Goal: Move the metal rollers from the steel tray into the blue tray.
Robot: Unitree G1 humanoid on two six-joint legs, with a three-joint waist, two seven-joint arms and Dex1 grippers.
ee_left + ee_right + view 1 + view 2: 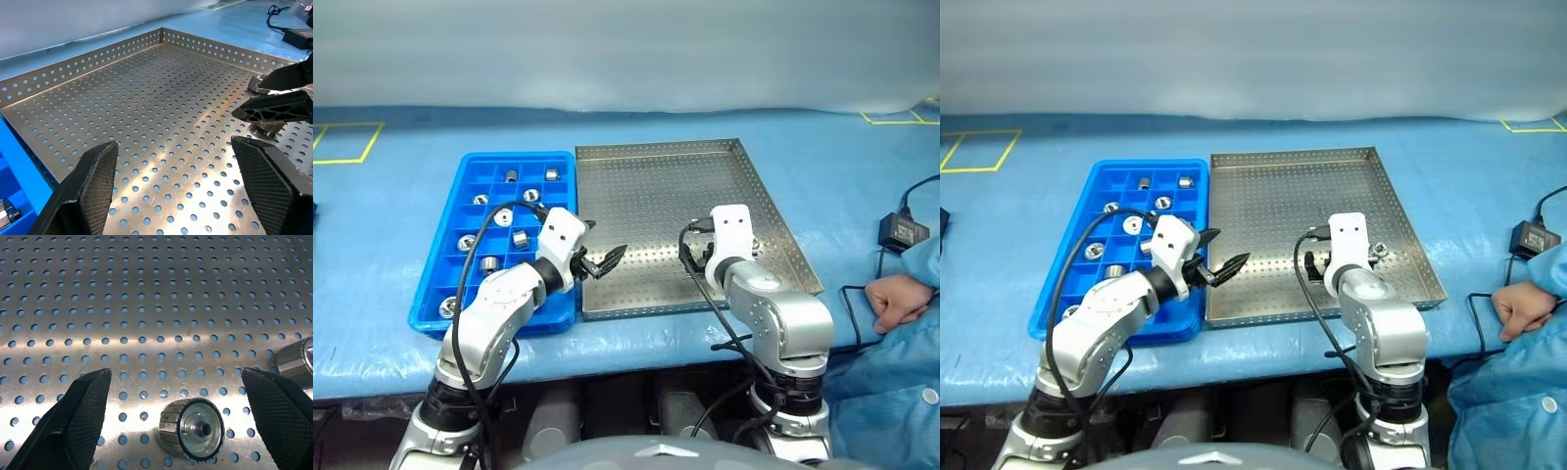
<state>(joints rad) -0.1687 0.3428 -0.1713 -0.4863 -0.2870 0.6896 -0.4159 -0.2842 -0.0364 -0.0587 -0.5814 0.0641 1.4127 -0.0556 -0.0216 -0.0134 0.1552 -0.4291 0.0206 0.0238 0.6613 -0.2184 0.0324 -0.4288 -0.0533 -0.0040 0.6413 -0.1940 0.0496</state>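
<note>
Right wrist view: ribbed shiny roller (192, 430) lies between open right gripper's (183, 416) fingers on perforated steel tray (146, 293); left gripper (597, 257) open, empty

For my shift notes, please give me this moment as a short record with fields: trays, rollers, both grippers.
steel tray: two metal rollers left, near its right side
blue tray: left of steel tray, touching it; rollers in several compartments
left gripper: open, empty, over steel tray's left edge
right gripper: open, empty, roller between its fingers, not gripped
</note>
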